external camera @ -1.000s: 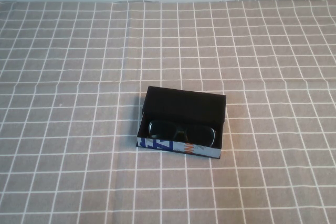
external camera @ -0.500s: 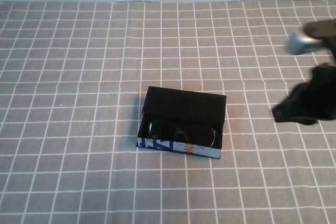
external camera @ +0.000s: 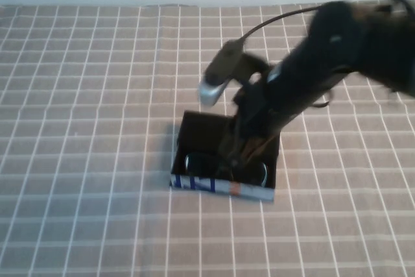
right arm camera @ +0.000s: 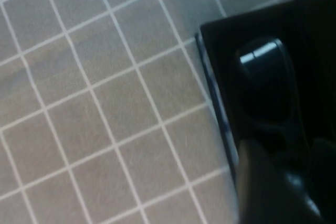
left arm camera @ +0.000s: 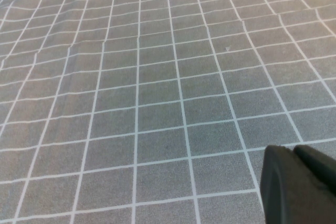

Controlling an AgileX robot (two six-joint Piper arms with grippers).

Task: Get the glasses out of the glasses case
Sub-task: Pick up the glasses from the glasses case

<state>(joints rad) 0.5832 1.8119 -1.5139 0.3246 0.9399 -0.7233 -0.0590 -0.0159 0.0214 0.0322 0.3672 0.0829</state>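
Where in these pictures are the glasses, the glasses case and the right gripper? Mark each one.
glasses [external camera: 196, 162]: high view, on the lens left of the gripper.
glasses case [external camera: 201, 185]: high view, on its printed front side.
right gripper [external camera: 238, 159]: high view, between the fingertips reaching into the case.

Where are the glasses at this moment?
In the high view, the glasses lie inside the open glasses case near the table's centre, with the right gripper directly above them.

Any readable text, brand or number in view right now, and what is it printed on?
None readable.
Glasses case: blue, white and orange print on its front, too blurred to read.
Glasses: no marking visible.
Right gripper, over the case: no label.
Left gripper, off to the side: no label.
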